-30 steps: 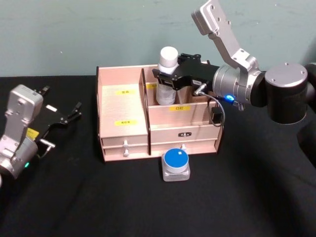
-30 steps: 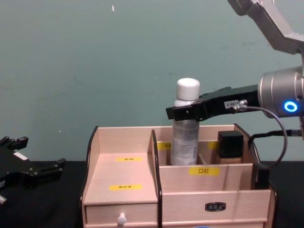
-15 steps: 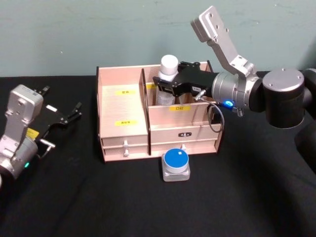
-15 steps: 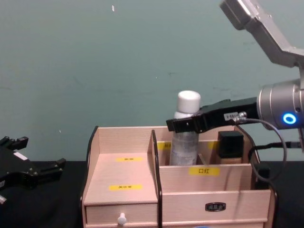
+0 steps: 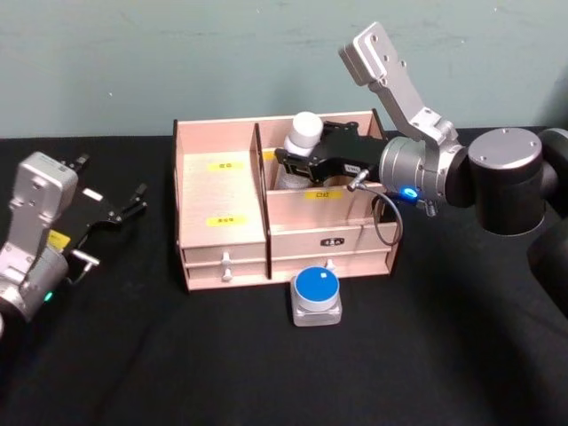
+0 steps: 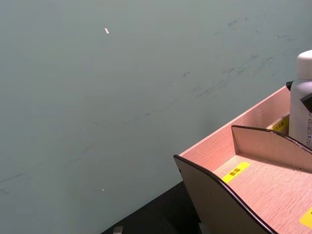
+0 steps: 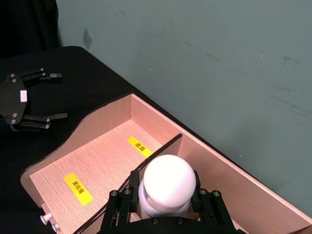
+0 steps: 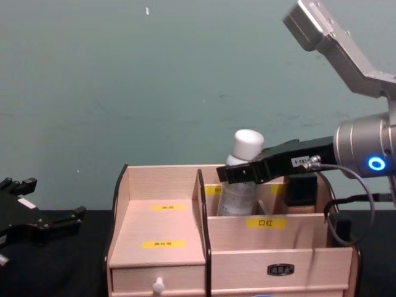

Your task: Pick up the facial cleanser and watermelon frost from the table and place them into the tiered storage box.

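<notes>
Facial cleanser (image 5: 303, 133) is sinking lower than before, tilting in the rear compartment, right hand (image 5: 295, 161) pinching it under the cap. Watermelon frost (image 5: 317, 295) is sitting on the table (image 5: 177, 355), lower centre, just before the tiered storage box (image 5: 222, 191). Left hand (image 5: 115, 209) is idling spread, left edge.

matt wood storage box (image 5: 222, 191), black cloth table (image 5: 177, 355)
</notes>
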